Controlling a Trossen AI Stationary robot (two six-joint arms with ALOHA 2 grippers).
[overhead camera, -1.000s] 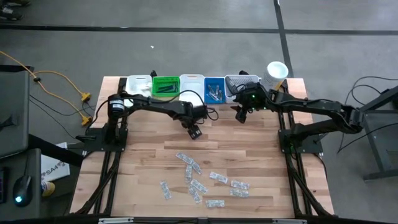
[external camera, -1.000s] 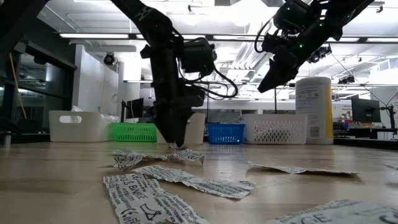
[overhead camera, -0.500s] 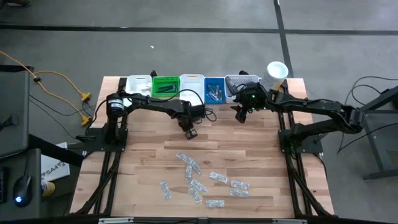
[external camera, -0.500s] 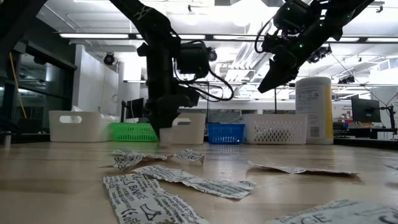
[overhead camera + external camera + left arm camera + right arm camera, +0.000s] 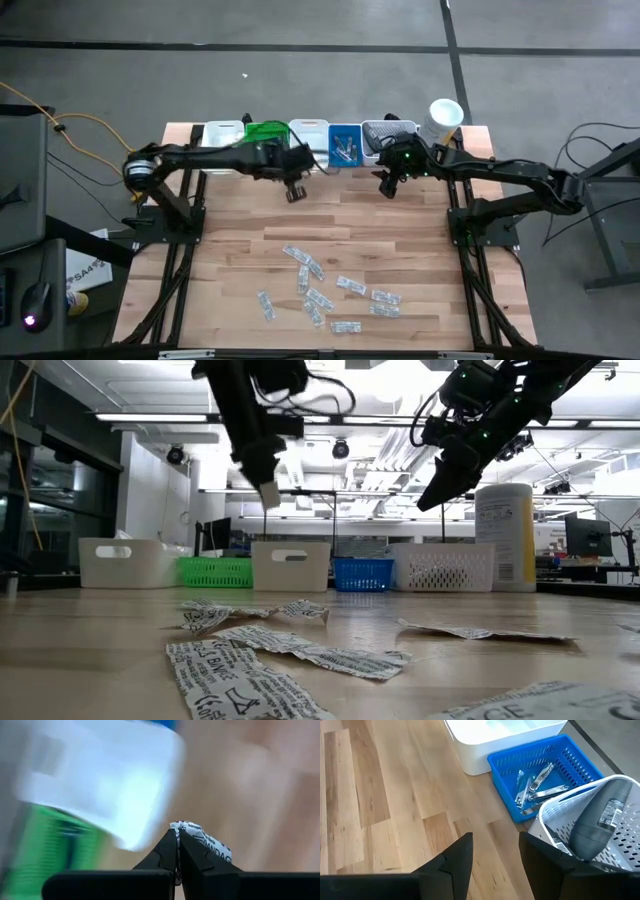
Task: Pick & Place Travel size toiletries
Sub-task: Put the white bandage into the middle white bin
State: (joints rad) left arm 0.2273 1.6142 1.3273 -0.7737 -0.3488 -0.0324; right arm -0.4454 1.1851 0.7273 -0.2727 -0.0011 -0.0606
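My left gripper [image 5: 295, 192] hangs high above the table in front of the row of bins, shut on a small white printed sachet [image 5: 202, 839] that also shows in the low view [image 5: 270, 495]. Several more sachets [image 5: 320, 290] lie flat on the wood near the table's front. Over the far right part of the table, in front of the white perforated bin, my right gripper [image 5: 386, 188] hovers open with nothing between its fingers [image 5: 462, 852]. Silvery metal pieces [image 5: 535, 782] lie in the blue bin. A dark grey oval container [image 5: 597, 825] lies in the white perforated bin [image 5: 620, 850]. My left gripper pinches the sachet between its two fingers, at their free ends, by one edge [image 5: 181, 829]. The fingers point downward. The sachet sticks out past the fingertips [image 5: 170, 840] and hangs below them, clear of the table.
Along the far edge stand a white bin [image 5: 222, 135], a green bin [image 5: 265, 135], another white bin [image 5: 308, 135], the blue bin, the perforated bin [image 5: 385, 135] and a tall white canister [image 5: 443, 118]. Bare wood lies between the bins and the sachets.
My left gripper has risen from table height and gone toward the far edge and the left, toward the green and white bins, with a sachet that now hangs clear of the table.
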